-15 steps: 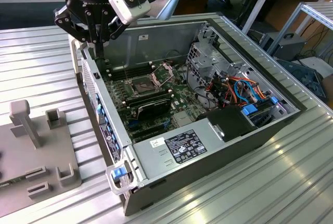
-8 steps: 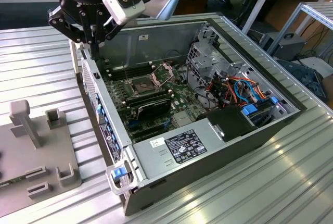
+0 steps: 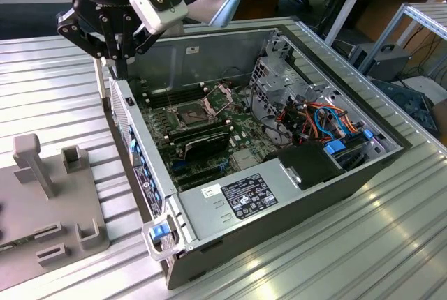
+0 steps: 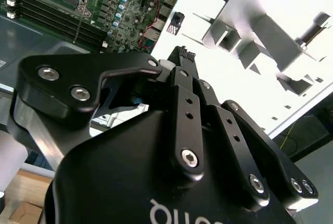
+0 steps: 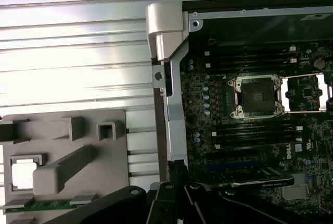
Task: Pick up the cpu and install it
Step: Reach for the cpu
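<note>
1. Gripper [image 3: 120, 70] clenched, fingertips pressed together, nothing visible between them.
2. It hangs over the side wall of the open PC case [image 3: 157, 174], near the case's far corner on the exterior view's left.
3. cpu [image 5: 23, 174] sits flat in a square pocket of the grey fixture tray [image 5: 104, 193], well apart from the gripper.
4. Same tray: an upright bar [image 5: 62, 169] just beside the cpu pocket, and a green memory stick [image 5: 44, 203] lying in a slot near it.
5. Tray rests on the ribbed metal table [image 3: 391, 244], just beside the case wall.
6. Socket [image 5: 257, 96] on the green motherboard [image 5: 208, 146] is open and unfilled, with its hinged plate [image 5: 307, 91] flipped back beside it.
</note>
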`<act>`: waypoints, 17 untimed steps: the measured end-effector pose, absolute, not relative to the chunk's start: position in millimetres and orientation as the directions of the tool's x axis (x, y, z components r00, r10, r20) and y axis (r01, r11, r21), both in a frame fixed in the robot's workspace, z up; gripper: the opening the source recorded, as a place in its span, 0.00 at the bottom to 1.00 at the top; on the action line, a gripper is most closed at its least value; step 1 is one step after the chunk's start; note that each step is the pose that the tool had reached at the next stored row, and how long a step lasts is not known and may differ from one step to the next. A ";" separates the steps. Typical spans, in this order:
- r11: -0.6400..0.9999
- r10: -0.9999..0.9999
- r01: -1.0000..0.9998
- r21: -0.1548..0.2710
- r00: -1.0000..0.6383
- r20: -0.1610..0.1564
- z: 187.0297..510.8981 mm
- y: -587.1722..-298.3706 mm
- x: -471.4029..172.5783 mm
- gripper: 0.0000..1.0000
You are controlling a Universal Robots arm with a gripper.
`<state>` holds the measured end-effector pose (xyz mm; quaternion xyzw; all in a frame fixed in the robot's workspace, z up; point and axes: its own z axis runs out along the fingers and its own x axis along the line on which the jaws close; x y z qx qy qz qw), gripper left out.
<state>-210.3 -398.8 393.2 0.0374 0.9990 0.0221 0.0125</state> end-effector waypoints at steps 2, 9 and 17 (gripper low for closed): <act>0.996 0.075 0.074 0.045 -0.997 -0.023 393.2 -398.8 -212.7 0.11; 0.996 0.075 0.074 0.045 -0.997 -0.023 393.2 -398.9 -221.7 0.11; 0.996 0.075 0.074 0.045 -0.997 -0.023 393.2 -398.9 -228.7 0.11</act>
